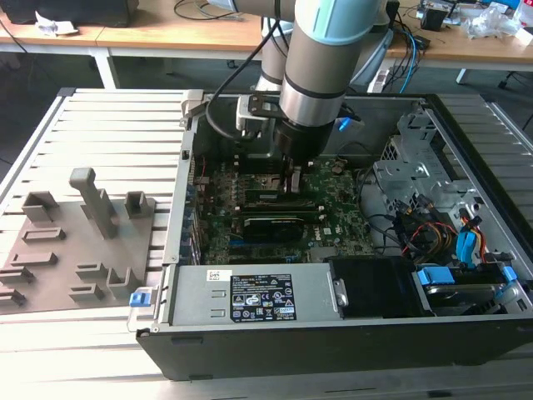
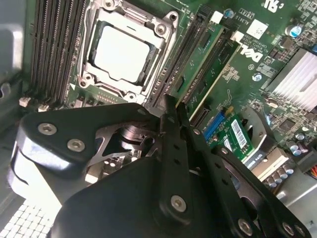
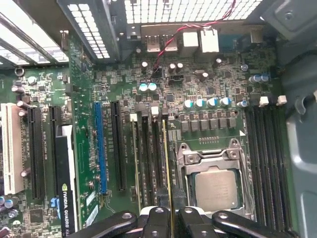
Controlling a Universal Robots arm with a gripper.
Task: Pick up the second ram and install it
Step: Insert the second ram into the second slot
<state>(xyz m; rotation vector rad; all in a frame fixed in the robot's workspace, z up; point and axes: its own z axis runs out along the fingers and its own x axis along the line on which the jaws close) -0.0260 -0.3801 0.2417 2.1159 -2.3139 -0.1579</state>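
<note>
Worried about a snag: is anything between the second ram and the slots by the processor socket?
Nothing visible does. The gripper grips the second ram edge-on, right at the slots beside the processor socket, with another stick alongside, apart.

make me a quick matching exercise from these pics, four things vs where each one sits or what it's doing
Things:
1. gripper
2. second ram
3. processor
4. grey fixture blocks

States:
A. on the slatted table outside the case
B. bare in its metal socket frame
C. shut on a thin green stick
D. held on edge just above the slots beside the socket

Pairs: 1-C, 2-D, 3-B, 4-A
</note>
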